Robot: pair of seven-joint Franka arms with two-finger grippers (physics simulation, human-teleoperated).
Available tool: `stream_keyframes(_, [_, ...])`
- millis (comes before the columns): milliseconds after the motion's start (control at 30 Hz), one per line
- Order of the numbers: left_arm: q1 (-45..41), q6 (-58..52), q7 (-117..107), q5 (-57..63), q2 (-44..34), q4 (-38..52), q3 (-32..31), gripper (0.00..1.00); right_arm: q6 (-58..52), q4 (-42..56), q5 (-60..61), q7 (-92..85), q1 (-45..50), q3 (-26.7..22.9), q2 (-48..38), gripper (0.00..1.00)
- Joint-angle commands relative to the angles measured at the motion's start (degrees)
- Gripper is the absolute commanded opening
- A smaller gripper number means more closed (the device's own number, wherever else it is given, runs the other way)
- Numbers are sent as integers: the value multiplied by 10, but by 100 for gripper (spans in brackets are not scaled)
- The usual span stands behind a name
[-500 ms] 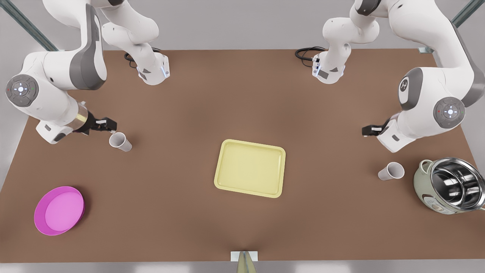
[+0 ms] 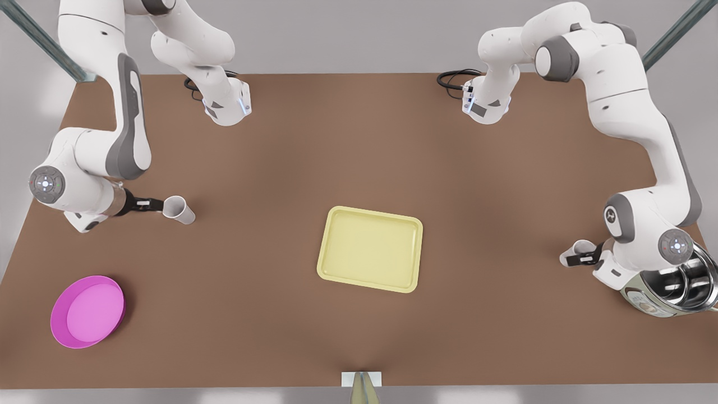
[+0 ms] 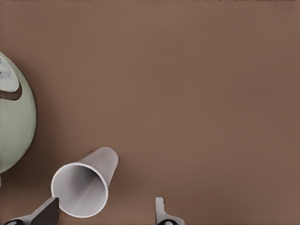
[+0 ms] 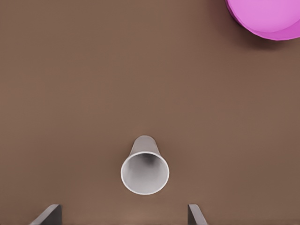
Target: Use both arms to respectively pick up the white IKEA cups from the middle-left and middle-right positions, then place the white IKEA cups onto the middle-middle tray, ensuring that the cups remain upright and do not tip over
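Since the earlier frame, both arms have been lowered toward their cups. On the front view's right, the left gripper (image 2: 573, 261) has been brought down against the left cup (image 2: 580, 248), beside the steel-lined pot (image 2: 673, 289); on the front view's left, the right gripper (image 2: 152, 203) sits just beside the right cup (image 2: 178, 210). Neither cup has been grasped, and the tray (image 2: 370, 248) lies bare at the middle of the counter (image 2: 359, 140). In the wrist views both pairs of fingers are seen spread wide and empty. The right cup (image 4: 145, 169) is centred between its fingers, whereas the left cup (image 3: 86, 186) is seen off-centre, close to one finger (image 3: 44, 213). A sideways correction is judged necessary there before closing, so that the cup is not knocked over.
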Motion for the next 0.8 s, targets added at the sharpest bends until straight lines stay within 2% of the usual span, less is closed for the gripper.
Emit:
stream_keyframes(0, [0, 67, 74, -1, 1, -13, 6, 100, 94, -34, -1, -45, 0, -1, -13, 100])
stream_keyframes(100, [0, 64, 69, -1, 6, -36, 7, 100, 129, -90, 0, -45, -24, -1, -17, 100])
stream_keyframes(233, [0, 62, 56, -1, 7, -69, 14, 100, 159, -115, 3, -45, -26, -1, 3, 100])
stream_keyframes(600, [2, 70, 56, -3, 45, -76, 16, 98, 244, -191, 3, -61, -63, -1, 28, 100])
stream_keyframes(633, [2, 79, 56, -3, 47, -80, 16, 89, 258, -203, 3, -62, -66, -1, 28, 100])
stream_keyframes(667, [2, 92, 56, -3, 54, -80, 16, 88, 269, -214, 3, -62, -66, -1, 29, 100])
stream_keyframes(733, [1, 92, 56, -3, 55, -80, 16, 59, 276, -215, 3, -62, -66, -1, 36, 100])
stream_keyframes(767, [1, 93, 57, -2, 55, -80, 16, 58, 277, -215, 3, -62, -67, -1, 42, 100])
